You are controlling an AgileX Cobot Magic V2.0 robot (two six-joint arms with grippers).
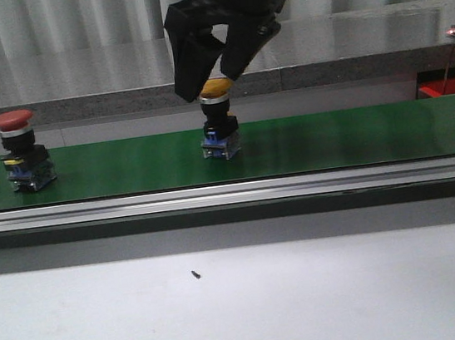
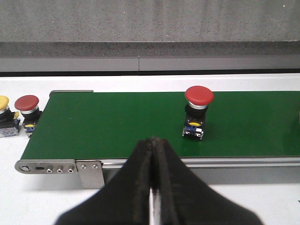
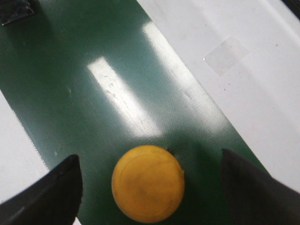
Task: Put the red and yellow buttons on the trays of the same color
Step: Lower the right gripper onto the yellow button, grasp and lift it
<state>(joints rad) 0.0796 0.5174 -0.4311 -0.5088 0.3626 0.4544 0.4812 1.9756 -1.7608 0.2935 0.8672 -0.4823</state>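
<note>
A yellow button point(image 1: 220, 126) stands upright mid-belt on the green conveyor point(image 1: 357, 136). My right gripper point(image 1: 209, 86) hangs open just above it, one finger on each side of the yellow cap point(image 3: 147, 183) without touching; the fingers point(image 3: 51, 192) stand well apart. A red button point(image 1: 20, 152) stands on the belt at the left and also shows in the left wrist view point(image 2: 198, 112). My left gripper point(image 2: 153, 141) is shut and empty, held in front of the belt's near rail. No trays are in view.
A spare red button point(image 2: 26, 108) and a spare yellow button point(image 2: 3, 115) sit on the white table beyond the belt's end. The metal rail point(image 1: 214, 195) runs along the belt's front. A red object point(image 1: 452, 88) lies far right behind the belt.
</note>
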